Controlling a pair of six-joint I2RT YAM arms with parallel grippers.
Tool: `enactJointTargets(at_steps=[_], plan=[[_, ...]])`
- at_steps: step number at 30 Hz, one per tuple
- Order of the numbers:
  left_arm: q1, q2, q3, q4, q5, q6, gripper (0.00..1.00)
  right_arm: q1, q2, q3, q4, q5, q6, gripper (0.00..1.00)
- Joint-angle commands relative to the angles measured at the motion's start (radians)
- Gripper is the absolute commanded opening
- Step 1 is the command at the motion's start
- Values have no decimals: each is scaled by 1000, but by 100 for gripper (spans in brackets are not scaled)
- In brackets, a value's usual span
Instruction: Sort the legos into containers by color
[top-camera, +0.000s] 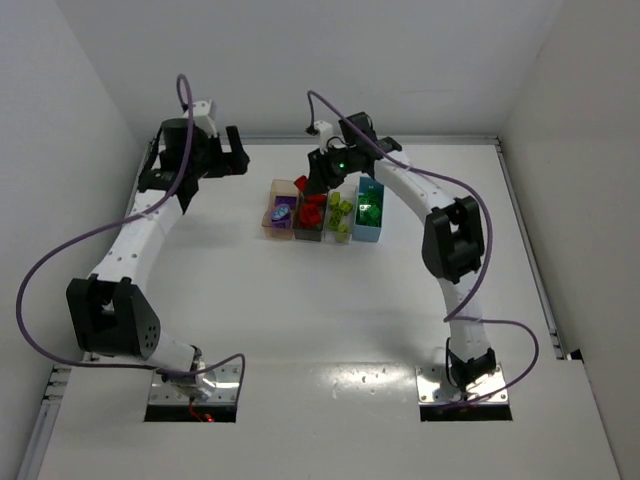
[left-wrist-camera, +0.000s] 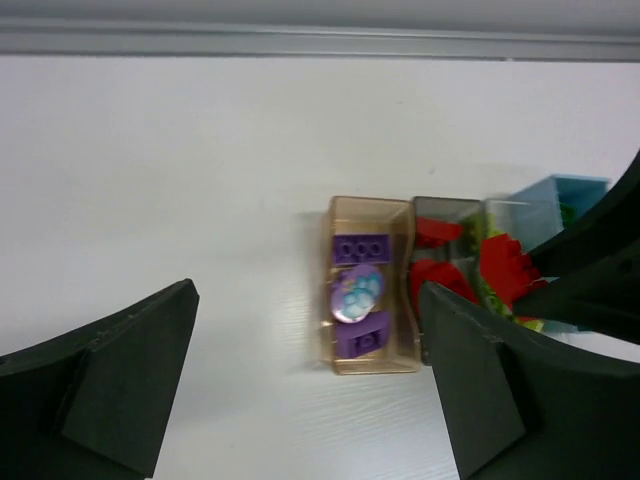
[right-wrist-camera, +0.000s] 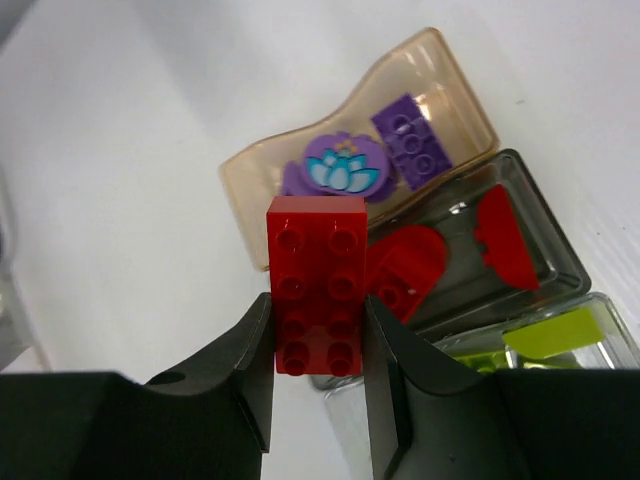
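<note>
Well behind bins (left-wrist-camera: 372, 204), grey rail (left-wrist-camera: 300, 40)

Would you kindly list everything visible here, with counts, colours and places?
Table: one, white, under everything.
Tan bin: one, translucent tan, row's left end.
Grey bin: one, smoky grey, second.
Clear bin: one, clear, third.
Blue bin: one, light blue, right end.
Purple bricks: two, purple, tan bin.
Lotus disc: one, purple-blue, tan bin.
Red pieces: at least two, red, grey bin.
Lime bricks: several, lime, clear bin.
Green bricks: several, green, blue bin.
Red brick: one, red, held near the bins.
Left end effector: one, black, open, left of bins.
Right end effector: one, black, gripping the red brick.
</note>
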Motion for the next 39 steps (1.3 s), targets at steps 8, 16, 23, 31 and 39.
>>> enactJointTargets(at_steps=[8, 16, 23, 31, 39], plan=[[108, -58, -52, -45, 60, -12, 99, 12, 128, 130, 51, 244, 30, 7], [108, -37, -61, -34, 60, -12, 99, 21, 162, 139, 51, 267, 20, 23], [108, -2, -52, -16, 69, -32, 99, 30, 190, 148, 51, 276, 20, 38], [108, 37, -24, -16, 78, -41, 99, 30, 190, 158, 60, 305, 20, 66], [108, 37, -24, -7, 78, -41, 99, 30, 44, 193, 79, 276, 20, 70]])
